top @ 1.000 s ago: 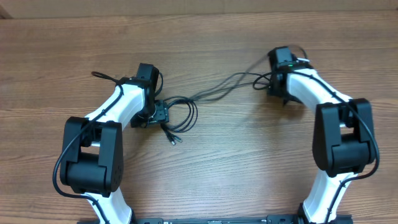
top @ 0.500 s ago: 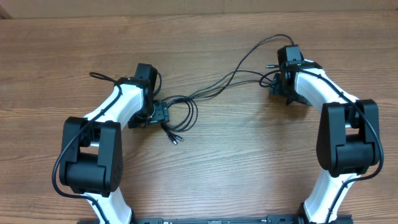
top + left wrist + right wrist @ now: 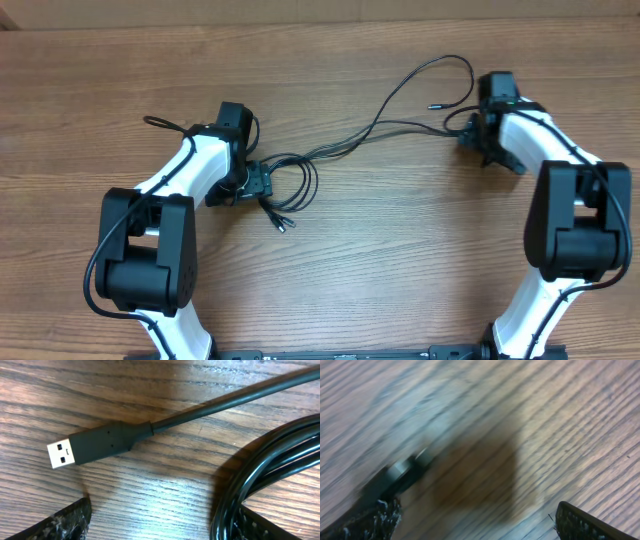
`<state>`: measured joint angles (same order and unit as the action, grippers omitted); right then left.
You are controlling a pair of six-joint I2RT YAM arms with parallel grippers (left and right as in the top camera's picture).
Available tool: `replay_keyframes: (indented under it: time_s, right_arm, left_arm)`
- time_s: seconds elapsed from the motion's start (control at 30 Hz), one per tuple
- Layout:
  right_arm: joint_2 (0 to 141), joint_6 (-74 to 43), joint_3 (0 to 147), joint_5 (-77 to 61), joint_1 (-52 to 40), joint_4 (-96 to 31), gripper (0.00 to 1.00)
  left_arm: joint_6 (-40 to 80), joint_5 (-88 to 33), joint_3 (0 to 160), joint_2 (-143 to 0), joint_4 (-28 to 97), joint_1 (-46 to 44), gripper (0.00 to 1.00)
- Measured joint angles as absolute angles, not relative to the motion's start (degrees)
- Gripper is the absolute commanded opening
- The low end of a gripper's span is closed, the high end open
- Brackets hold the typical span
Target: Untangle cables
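Over at the left of the overhead view, the left gripper (image 3: 257, 186) is sitting low on the wooden table (image 3: 330, 300), just beside a loose coil (image 3: 296, 182) of the cables (image 3: 270, 467). Two plug ends (image 3: 280, 224) are lying just below that coil. In the left wrist view the jaws are standing spread wide and gripping nothing. One finger (image 3: 55, 522) is showing at the lower left of the frame and the other at the lower right. A USB plug (image 3: 95, 445) is lying flat on the wood in the upper left of that frame, clear of both fingers. The bundled black loops are curving down the right side and running right up against the lower-right finger.

Moving toward the middle of the overhead view, thin strands are stretching from the coil up toward the upper right. One long strand (image 3: 396, 90) is arching into a loop and ending in a small plug (image 3: 432, 104) lying just left of the right arm.

At the right, the right gripper (image 3: 475, 520) is hovering close over bare wood with its jaws spread wide and nothing between them. Its view is blurred. A dark plug end (image 3: 402, 472) is showing near the lower-left finger, but whether they are touching I cannot tell.
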<state>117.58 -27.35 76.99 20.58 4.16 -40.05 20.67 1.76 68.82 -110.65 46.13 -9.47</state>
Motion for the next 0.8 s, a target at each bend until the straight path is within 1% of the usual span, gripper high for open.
replay_keyframes:
  time_s: [0.23,0.4,0.47,0.5,0.57,0.73,0.8]
  right_arm:
    - [117.6,-27.86,77.12,9.91,8.19,-40.42,1.0]
    - [117.21,-25.36,77.54,4.67,7.84,-45.91,1.0]
    - [116.79,-25.02,77.54,1.28,7.03,-49.01,1.0]
    - [116.71,-24.88,77.54,0.08,6.52,-50.19,1.0]
    - [116.57,-24.75,77.58,-2.68,4.67,-52.69,1.0]
    - [116.57,-24.86,77.56,-3.42,-0.64,-53.78,1.0]
    - [116.55,-24.86,77.56,-3.66,-3.51,-53.58,1.0]
  left_arm:
    - [20.64,1.52,68.75,-110.65,46.04,-9.32,0.87]
    - [20.4,1.15,68.73,-110.65,45.78,-9.34,0.85]
    - [18.92,0.82,68.71,-110.63,45.74,-9.32,0.86]
    - [17.06,0.01,68.71,-110.59,45.5,-9.32,0.89]
    - [12.75,-4.16,68.73,-110.24,44.31,-9.21,0.91]
    - [3.22,-18.61,68.86,-109.95,42.63,-9.1,0.96]
    - [0.38,-24.62,68.73,-110.26,42.44,-9.13,0.94]
